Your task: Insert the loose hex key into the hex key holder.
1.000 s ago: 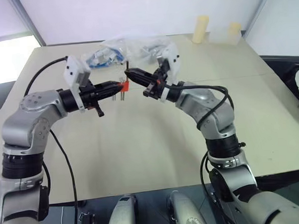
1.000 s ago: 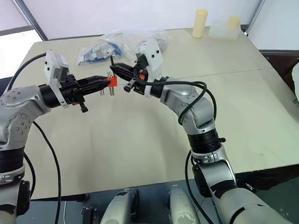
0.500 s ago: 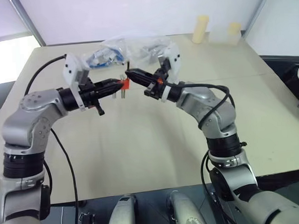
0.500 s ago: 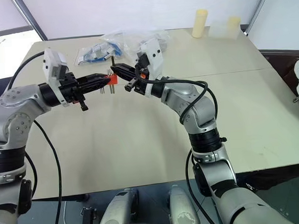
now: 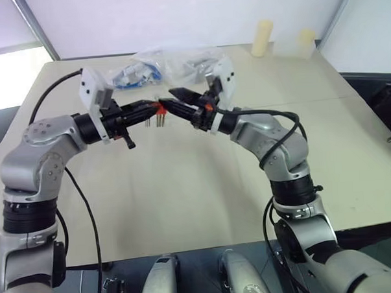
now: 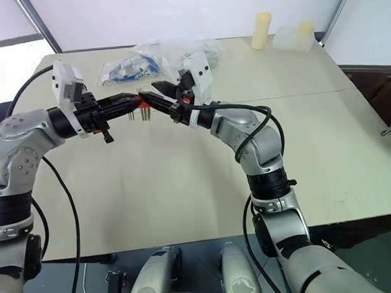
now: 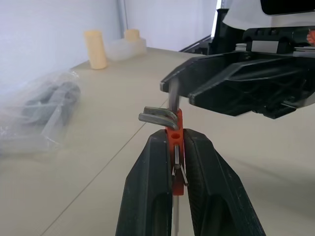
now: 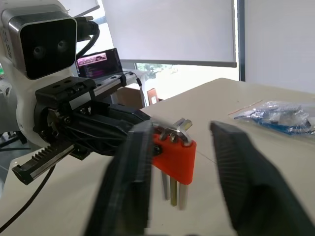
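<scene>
Now that my right gripper (image 8: 179,172) has spread wide around the hex key holder (image 8: 173,160), the loose hex key (image 7: 158,116) sits in it, seemingly inserted; my left gripper (image 7: 177,162) pinches the holder.

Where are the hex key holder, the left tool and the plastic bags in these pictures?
hex key holder (image 8: 176,156): right wrist view, on the red block's face.
left tool (image 7: 173,169): left wrist view, midway between its fingertips, shut on the holder.
plastic bags (image 6: 124,70): right eye view, on the blue-filled bag.

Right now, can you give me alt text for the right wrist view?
The right gripper stands open around the red hex key holder, which the shut left gripper holds above the table. Metal keys hang below the holder.
</scene>
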### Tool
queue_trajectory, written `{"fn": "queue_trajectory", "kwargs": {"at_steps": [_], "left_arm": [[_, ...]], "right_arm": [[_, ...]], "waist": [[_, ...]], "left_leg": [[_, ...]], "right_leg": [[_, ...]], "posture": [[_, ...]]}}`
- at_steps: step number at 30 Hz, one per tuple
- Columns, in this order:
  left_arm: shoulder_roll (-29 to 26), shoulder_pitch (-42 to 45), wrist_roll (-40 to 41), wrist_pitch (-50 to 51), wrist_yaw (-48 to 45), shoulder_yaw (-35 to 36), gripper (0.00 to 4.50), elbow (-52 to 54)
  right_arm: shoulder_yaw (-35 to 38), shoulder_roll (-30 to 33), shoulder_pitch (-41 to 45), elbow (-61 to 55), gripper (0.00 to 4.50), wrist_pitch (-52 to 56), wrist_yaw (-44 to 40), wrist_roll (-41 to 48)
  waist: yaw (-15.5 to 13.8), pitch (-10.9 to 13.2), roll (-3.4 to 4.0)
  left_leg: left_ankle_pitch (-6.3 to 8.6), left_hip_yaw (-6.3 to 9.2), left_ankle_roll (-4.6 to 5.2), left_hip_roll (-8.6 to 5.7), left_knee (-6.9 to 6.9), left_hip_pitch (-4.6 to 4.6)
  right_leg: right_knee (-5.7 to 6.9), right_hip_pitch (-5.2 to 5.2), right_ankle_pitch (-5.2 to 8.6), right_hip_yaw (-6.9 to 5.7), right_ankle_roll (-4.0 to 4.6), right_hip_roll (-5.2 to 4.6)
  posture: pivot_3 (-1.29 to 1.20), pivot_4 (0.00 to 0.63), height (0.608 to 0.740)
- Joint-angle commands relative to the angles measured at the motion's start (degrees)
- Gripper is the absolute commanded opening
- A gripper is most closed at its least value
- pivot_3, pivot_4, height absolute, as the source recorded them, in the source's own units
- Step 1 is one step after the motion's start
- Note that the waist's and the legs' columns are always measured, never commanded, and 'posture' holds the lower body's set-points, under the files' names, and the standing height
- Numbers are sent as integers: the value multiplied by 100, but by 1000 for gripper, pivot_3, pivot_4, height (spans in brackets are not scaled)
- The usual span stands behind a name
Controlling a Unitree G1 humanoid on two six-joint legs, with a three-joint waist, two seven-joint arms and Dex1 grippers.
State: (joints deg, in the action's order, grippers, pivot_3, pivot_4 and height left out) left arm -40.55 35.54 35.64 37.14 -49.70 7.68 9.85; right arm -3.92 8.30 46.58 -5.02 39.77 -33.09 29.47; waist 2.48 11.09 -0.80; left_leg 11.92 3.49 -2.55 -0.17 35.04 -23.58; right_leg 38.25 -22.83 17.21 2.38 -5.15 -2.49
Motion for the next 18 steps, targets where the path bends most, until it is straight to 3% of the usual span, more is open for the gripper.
{"fn": "queue_trajectory", "kwargs": {"at_steps": [1, 9, 18], "left_arm": [[-36, 98, 29, -112, 28, 178, 449, 112], [153, -22, 220, 193, 249, 170, 449, 149], [955, -151, 634, 746, 536, -59, 449, 126]], "right_arm": [[225, 316, 47, -598, 2325, 188, -217, 328], [568, 1266, -613, -1237, 2325, 634, -398, 688], [569, 1347, -910, -1461, 2325, 708, -112, 673]], "waist": [[-9, 0, 0], [-21, 0, 0], [-12, 0, -1]], "left_leg": [[0, 0, 0, 0, 0, -1], [0, -1, 1, -2, 1, -1], [1, 0, 2, 0, 3, -1]], "right_leg": [[0, -1, 0, 0, 0, 0], [-6, 5, 0, -1, 0, -4], [-4, 4, 0, 0, 0, 0]], "posture": [[0, 150, 740], [0, 150, 740], [0, 150, 740]]}}
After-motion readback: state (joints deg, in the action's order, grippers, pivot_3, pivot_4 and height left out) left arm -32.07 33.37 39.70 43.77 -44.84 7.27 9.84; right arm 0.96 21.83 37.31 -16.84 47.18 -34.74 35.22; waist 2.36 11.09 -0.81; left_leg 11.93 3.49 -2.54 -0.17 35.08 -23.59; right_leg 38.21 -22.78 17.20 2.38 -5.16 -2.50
